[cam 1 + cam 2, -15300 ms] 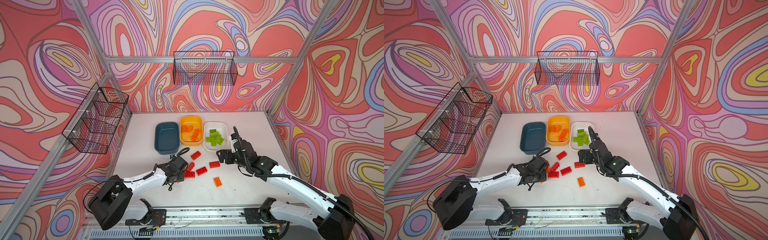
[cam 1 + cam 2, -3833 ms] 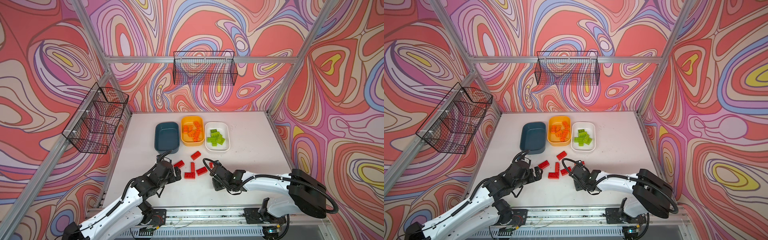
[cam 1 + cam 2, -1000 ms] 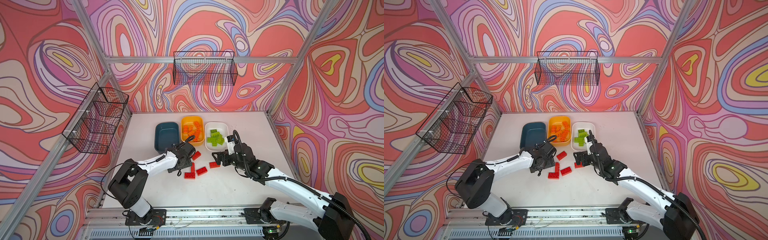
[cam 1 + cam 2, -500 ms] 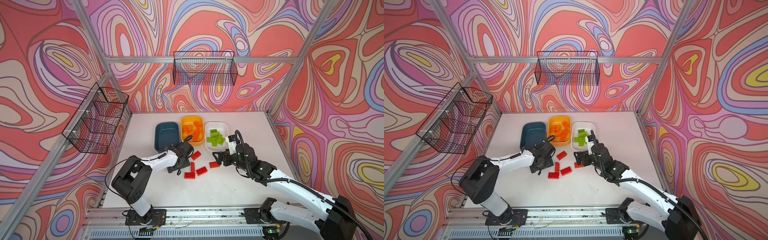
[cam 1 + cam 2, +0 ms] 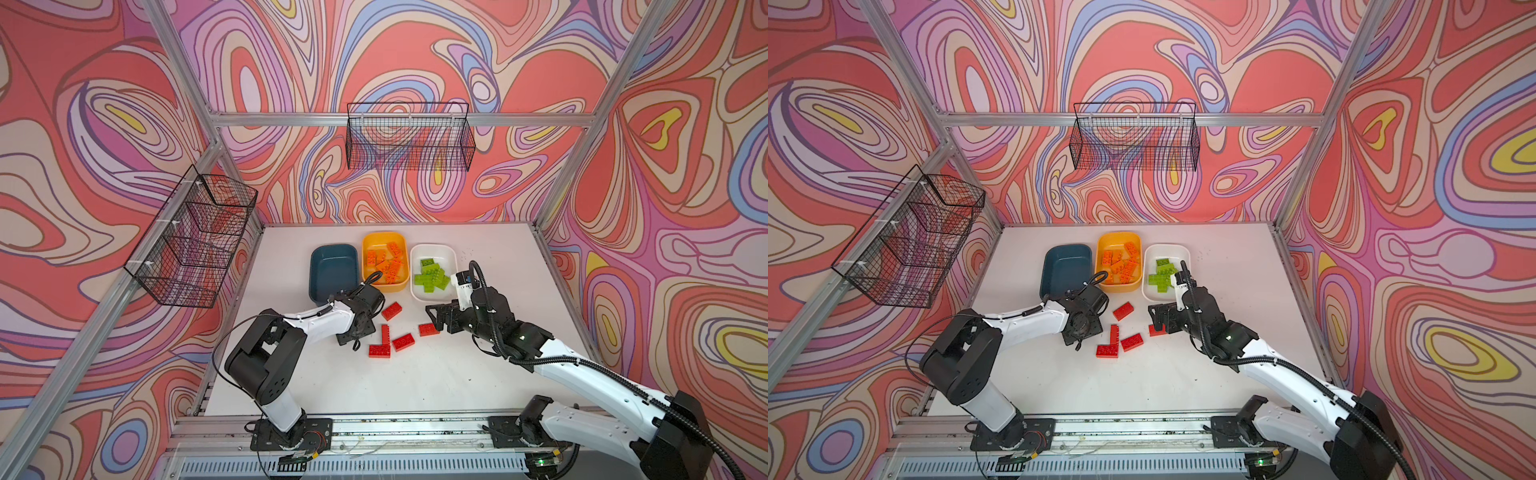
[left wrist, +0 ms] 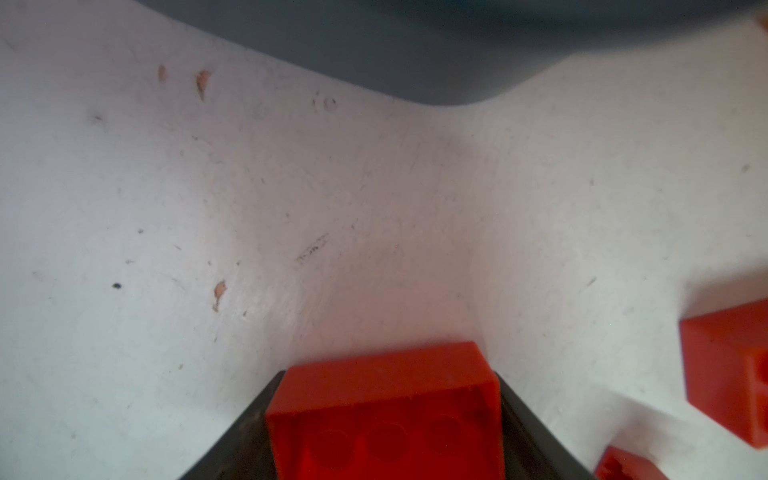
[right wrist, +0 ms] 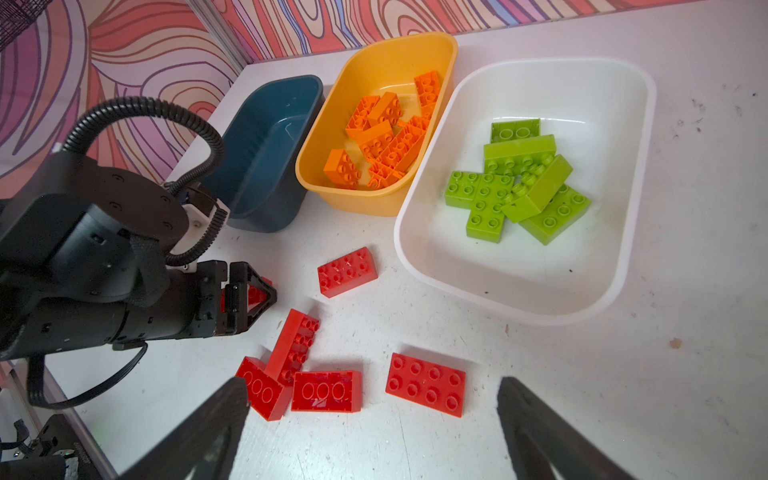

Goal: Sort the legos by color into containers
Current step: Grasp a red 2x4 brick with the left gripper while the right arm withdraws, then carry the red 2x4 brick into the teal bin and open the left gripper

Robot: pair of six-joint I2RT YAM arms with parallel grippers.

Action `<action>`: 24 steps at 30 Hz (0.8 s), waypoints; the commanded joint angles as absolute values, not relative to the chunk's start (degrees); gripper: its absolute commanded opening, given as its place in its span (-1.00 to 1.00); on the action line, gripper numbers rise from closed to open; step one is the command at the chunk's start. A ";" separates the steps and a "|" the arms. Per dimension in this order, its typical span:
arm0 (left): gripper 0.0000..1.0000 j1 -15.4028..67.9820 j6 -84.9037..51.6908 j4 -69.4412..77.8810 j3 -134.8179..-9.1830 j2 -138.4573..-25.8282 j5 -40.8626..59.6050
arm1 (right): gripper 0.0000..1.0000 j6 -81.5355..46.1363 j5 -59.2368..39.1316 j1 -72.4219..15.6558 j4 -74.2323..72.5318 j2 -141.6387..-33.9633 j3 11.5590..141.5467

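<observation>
In both top views, a white bench (image 5: 415,382) carries three trays side by side toward the back: a dark teal tray (image 5: 332,270), a yellow tray (image 5: 374,239) holding orange bricks (image 5: 384,266), and a white tray (image 5: 444,254) holding lime green bricks (image 5: 432,278). Loose red bricks (image 5: 403,342) lie on the bench in front of the trays. The left pincer (image 5: 360,326) points down just in front of the teal tray. The right pincer (image 5: 436,320) hangs beside the loose red bricks, near the white tray. In the left wrist view, two black fingers (image 6: 241,440) sit against either side of the held red brick (image 6: 384,415), so the left pincer is gripping it. Whether that brick is off the bench cannot be told. The teal tray's wall shows blurred beyond it. In the right wrist view, the right pincer's fingers (image 7: 199,436) stand wide apart and hold nothing, above a flat red brick (image 7: 424,390). The left pincer shows red between its fingertips.
</observation>
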State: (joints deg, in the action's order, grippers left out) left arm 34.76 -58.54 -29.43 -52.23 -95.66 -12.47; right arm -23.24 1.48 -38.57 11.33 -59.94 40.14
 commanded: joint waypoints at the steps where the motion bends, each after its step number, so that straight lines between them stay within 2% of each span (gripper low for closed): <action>1: 0.16 34.45 -58.75 -28.59 -49.89 -97.96 -10.09 | 0.96 -23.33 2.18 -38.59 12.20 -58.51 39.37; 4: -0.08 34.45 -58.71 -27.82 -48.31 -96.68 -10.02 | 0.96 -23.27 2.12 -38.59 13.10 -59.18 40.05; 8: -0.25 34.45 -58.23 -27.41 -46.35 -94.83 -9.79 | 0.96 -23.44 1.47 -38.60 14.06 -59.68 41.08; 12: -0.32 34.45 -57.18 -28.40 -45.44 -91.92 -10.13 | 0.96 -24.56 1.15 -38.60 13.98 -59.24 41.49; 24: -0.37 34.45 -53.70 -35.79 -47.08 -80.27 -13.51 | 0.96 -26.35 -0.95 -38.65 13.89 -59.06 43.20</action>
